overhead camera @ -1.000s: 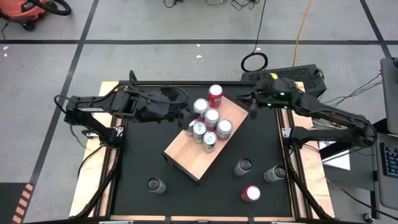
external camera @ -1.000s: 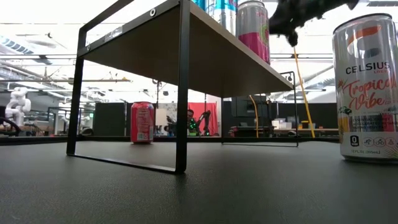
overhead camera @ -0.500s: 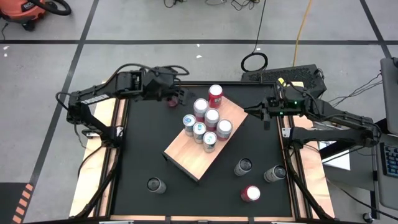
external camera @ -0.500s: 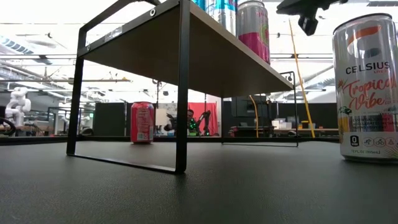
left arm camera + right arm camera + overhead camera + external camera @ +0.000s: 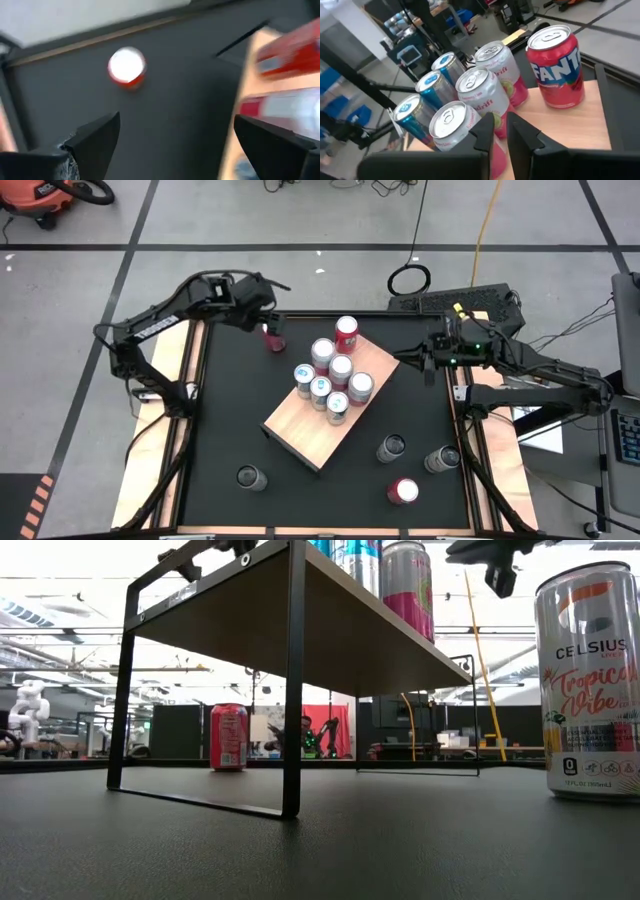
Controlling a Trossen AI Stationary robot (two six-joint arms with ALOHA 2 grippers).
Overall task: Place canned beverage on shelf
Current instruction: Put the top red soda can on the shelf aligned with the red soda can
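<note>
Landmark: the shelf (image 5: 330, 405), a tan wooden board on black legs, set at an angle mid-desk.

Nearest the front edge of the desk (image 5: 225, 420), four cans stand loose, all in front of the shelf: a dark-topped can (image 5: 249, 477) well off toward the left arm's side; a red can (image 5: 403, 491); two silver-topped cans (image 5: 391, 447) and (image 5: 441, 459) toward the right arm's side; none is held.

On the shelf, seven cans cluster at its far end: a red Fanta can (image 5: 346, 333) at the far corner; pink-and-silver cans (image 5: 340, 369) and blue-topped ones (image 5: 320, 391) just in front of it, touching or nearly so.

Beside the shelf's far end, the right gripper (image 5: 425, 361) hangs clear of the board; its fingers (image 5: 485, 132) are closed on nothing, with the stocked cans in front of them in its wrist view.

Beyond the shelf's far corner, one red can (image 5: 271, 339) stands on the desk; the left gripper (image 5: 268, 323) hovers just above and beside it, fingers (image 5: 97, 137) spread wide and empty, the can lying ahead of them, apart, not between them.

Judgement: the step in hand is the reach for that far red can; next the left arm must lower, bracket the can squarely, then close; free board remains at the shelf's near end.
</note>
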